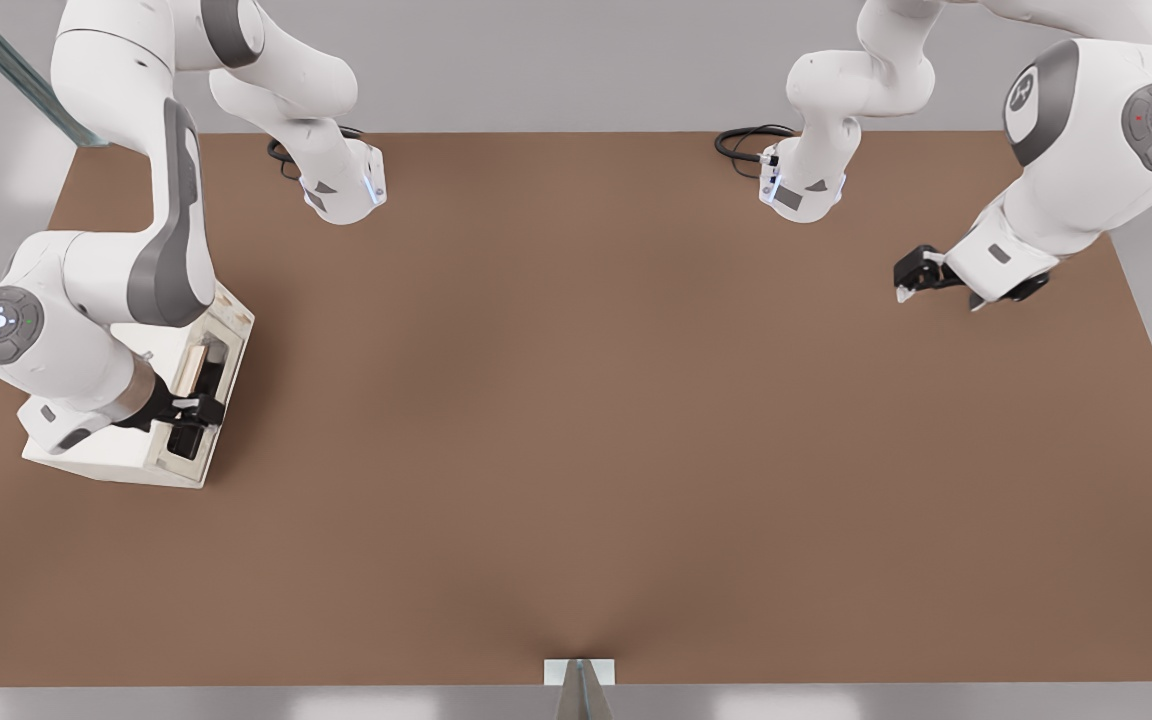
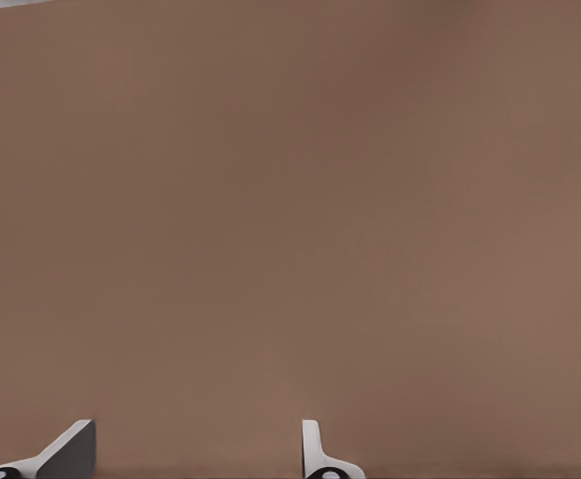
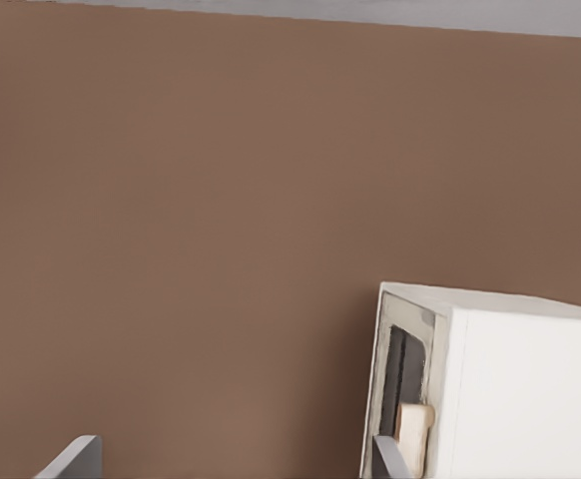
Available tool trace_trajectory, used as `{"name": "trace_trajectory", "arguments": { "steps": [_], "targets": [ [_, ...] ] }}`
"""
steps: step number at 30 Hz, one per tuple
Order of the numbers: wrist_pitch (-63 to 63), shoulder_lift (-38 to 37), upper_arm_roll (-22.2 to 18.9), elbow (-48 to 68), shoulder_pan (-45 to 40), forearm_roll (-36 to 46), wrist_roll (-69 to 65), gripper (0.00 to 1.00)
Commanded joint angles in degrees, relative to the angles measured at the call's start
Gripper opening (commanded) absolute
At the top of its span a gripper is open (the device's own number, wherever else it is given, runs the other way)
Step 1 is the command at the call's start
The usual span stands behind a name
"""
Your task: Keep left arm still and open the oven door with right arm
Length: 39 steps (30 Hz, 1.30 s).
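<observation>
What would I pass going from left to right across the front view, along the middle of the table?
Right arm, its gripper at the oven door of the white oven → long bare stretch of brown table → left arm's gripper, then the left arm.

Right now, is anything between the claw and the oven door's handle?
Nothing: in the front view the claw sits right at the oven door, below the handle.

the black two-finger gripper [image 1: 204, 408] sat right at the cream-framed oven door [image 1: 204, 395], fingers spread, white oven box [image 1: 101, 455] directly behind it. the brown tabletop [image 1: 576, 420] stretched wide open toward the front view's right.
</observation>
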Motion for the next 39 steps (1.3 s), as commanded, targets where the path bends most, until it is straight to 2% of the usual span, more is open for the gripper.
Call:
{"name": "trace_trajectory", "arguments": {
  "steps": [1, 2, 3, 5, 6, 7, 9, 10, 11, 12, 13, 20, 24, 39],
  "targets": [
    [0.97, 0.62, -0.04, 0.91, -0.09, 0.63, 0.14, 1.00],
    [0.18, 2.29, -0.22, 2.32, 0.35, -0.16, 0.14, 1.00],
    [-0.61, 3.51, -0.13, 1.35, 3.51, -10.17, 1.02, 1.00],
    [-4.48, 6.42, -0.22, 0.65, 5.88, -18.08, 7.70, 1.00],
    [-9.92, 8.88, -0.22, 0.38, 9.66, -31.96, 10.33, 1.00],
    [-12.21, 9.15, -0.13, -1.45, 11.16, -37.42, 11.30, 1.00],
    [-9.86, 3.28, -0.13, -12.43, 11.60, -41.65, 17.35, 1.00],
    [-5.19, -2.26, -0.13, -21.83, 11.60, -43.13, 23.06, 0.99],
    [-3.34, -5.62, -0.13, -28.44, 12.30, -44.55, 29.75, 0.51],
    [-1.59, -7.46, -0.04, -31.69, 12.30, -44.55, 33.97, 0.30],
    [1.58, -9.40, -0.13, -35.91, 11.86, -44.90, 37.57, 0.21],
    [7.30, -6.94, -0.30, -39.87, 11.51, -45.96, 54.01, 0.21],
    [7.65, -4.39, -0.31, -39.26, 10.37, -49.56, 59.99, 0.21],
    [7.65, -3.16, -0.31, -38.20, 5.80, -53.87, 52.52, 0.21]
  ]
}}
